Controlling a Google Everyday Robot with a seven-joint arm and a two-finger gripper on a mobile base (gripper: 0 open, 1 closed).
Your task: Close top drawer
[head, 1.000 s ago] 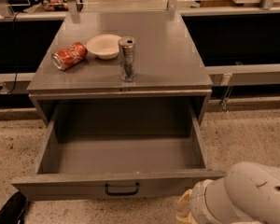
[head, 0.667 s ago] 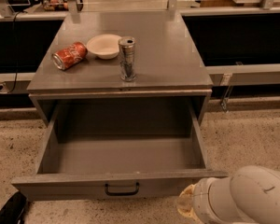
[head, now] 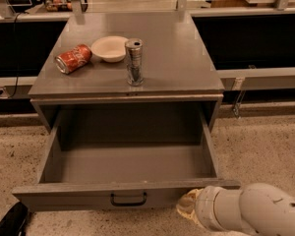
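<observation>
The top drawer is pulled wide open under the grey cabinet top. Its inside is empty, and its flat front panel faces me with a small black pull handle at its centre. My gripper is at the bottom right, at the end of my white arm. It sits right at the front panel, just right of the handle. I cannot tell whether it touches the panel.
On the cabinet top stand a crushed red soda can, a white bowl and an upright silver can. A black object lies on the speckled floor at the bottom left. Dark shelving runs behind on both sides.
My arm has dropped lower and edged left, bringing the gripper closer to the drawer's front panel. The drawer has not moved.
</observation>
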